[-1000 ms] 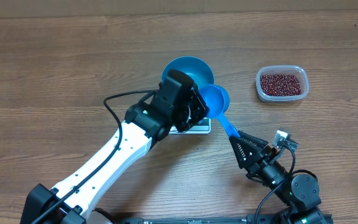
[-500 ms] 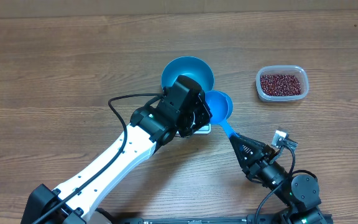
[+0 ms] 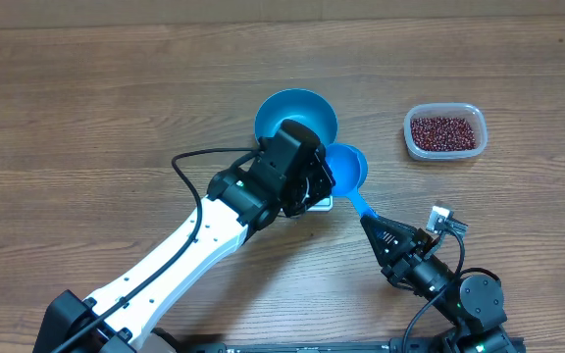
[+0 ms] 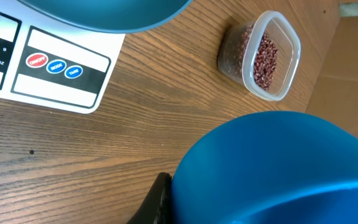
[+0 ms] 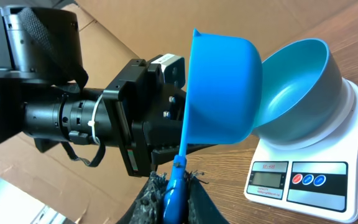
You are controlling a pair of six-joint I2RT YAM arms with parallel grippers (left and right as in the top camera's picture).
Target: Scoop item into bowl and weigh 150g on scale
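While the right end effector point(image 5: 173, 183) grips the scoop point(image 5: 222, 87), the bowl point(image 5: 303, 93) sits on the scale point(image 5: 316, 180) beyond.

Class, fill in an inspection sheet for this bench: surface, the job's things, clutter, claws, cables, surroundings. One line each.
Surface: brown wood-grain table, no spills seen.
Job's things: round deep bright blue bowl sits on the flat white square scale, no beans seen inside. Small dark red-brown beans lie in a clear plastic tub, apart from the scale. Blue plastic measuring scoop, empty, is held up beside the bowl.
Clutter: nothing seen.
Claws: left claw shut, seemingly on the scoop's cup; right claw shut on its handle.
Cables: black cable loops over the left arm.
Surroundings: brown cardboard beyond the table.
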